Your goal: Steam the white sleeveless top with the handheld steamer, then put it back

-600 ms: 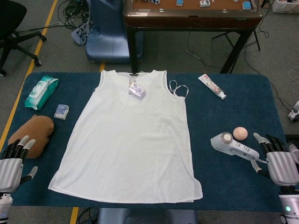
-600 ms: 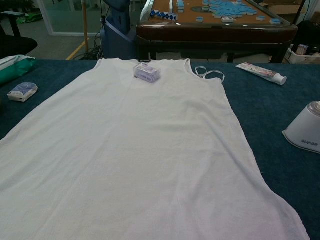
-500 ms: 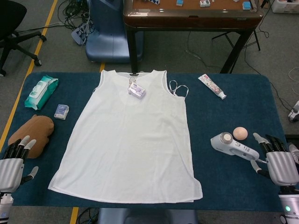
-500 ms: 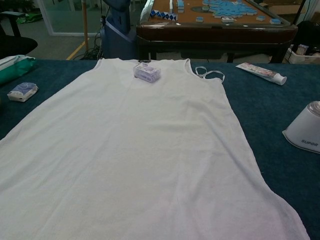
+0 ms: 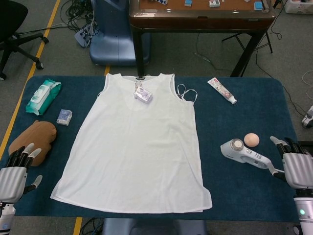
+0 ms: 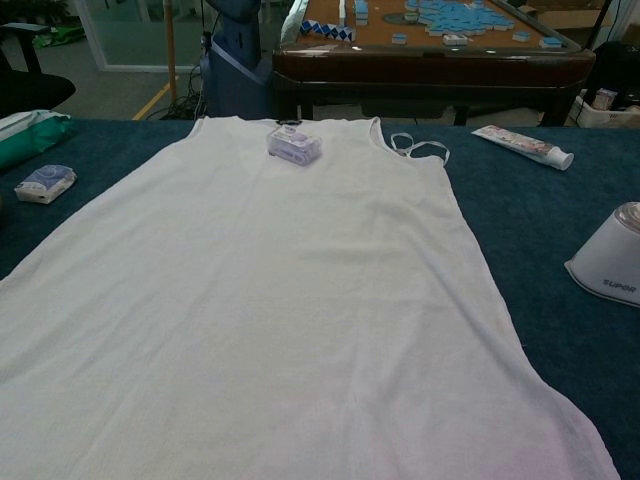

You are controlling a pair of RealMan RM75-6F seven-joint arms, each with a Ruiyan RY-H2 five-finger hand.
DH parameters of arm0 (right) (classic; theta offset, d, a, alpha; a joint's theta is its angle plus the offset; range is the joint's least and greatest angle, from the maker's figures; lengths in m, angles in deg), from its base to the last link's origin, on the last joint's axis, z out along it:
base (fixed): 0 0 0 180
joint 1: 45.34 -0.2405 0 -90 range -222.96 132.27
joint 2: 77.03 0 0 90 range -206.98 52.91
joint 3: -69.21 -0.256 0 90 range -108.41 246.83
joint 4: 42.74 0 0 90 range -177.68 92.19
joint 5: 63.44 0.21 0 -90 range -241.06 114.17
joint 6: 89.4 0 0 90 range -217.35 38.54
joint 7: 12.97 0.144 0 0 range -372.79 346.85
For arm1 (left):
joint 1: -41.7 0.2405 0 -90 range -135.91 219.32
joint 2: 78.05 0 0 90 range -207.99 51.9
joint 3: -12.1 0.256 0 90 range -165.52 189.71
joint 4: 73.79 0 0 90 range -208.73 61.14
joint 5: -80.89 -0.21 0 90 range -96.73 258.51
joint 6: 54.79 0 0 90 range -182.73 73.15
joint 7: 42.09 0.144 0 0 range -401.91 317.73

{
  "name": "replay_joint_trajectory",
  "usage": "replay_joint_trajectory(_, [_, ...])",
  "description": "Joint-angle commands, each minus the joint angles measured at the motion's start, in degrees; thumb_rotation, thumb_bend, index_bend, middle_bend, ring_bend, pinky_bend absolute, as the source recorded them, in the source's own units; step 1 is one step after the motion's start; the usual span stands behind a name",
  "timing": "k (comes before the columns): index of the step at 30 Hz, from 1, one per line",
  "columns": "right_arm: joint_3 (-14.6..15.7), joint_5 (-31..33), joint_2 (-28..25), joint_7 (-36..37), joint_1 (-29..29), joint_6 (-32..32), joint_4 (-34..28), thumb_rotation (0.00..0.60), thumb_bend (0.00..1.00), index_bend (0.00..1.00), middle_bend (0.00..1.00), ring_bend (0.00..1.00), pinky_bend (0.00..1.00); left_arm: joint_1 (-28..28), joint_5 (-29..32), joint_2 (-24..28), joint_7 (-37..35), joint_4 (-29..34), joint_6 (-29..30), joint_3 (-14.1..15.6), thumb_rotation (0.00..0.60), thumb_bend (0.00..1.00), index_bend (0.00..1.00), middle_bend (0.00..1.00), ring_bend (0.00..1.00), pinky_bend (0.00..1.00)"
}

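Handheld steamer [image 5: 244, 153]: lower right of frame, on worktop [image 5: 244, 112], long axis pointing toward right hand [image 5: 297, 169], just beside its released fingers [image 5: 281, 147]. Left hand [image 5: 13, 171] far, empty. White sleeveless top [image 5: 137, 147] centre.

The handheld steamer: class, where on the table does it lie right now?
In the head view, the handheld steamer lies on the table's right side, between the white top and the right robot hand, just beside a small peach ball.
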Motion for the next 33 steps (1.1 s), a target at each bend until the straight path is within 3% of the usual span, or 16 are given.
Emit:
replay_joint_trajectory(1, [-1.19,3.68,-0.43,-2.77,-1.42,-2.34,-1.19,0.600,0.30,0.27,0.26,0.13,0.23,-0.12,-0.19,-0.39,-0.47,-0.57,-0.16,0.08,0.600,0.24,0.16,0.08,0.05,0.08])
replay_joint_trajectory(15, [-2.20,14.83,4.34,-6.16,-5.00,-9.50,3.79,0.600,0.30,0.33,0.33,0.17,0.31,0.00,-0.65,-1.64,-3.46,-3.11,-0.60,0.77,0.600,0.24,0.16,0.08,0.05,0.08])
replay_joint_trajectory(20, [-2.81,16.24,6.96,-6.97,-6.58,-10.42,6.20,0.600,0.30,0.38,0.33,0.18,0.32,-0.04,-0.97,-2.02,-4.31,-3.93,-0.61,0.91,0.600,0.24,0.16,0.08,0.05,0.08])
replay_joint_trajectory(33, [-3.11,21.71,10.63,-12.68,-10.44,-13.41,8.39,0.600,0.30,0.39,0.33,0.19,0.33,0.44,-1.09,-2.23,-5.87,-5.09,-0.20,1.22,0.600,0.24,0.19,0.08,0.05,0.08])
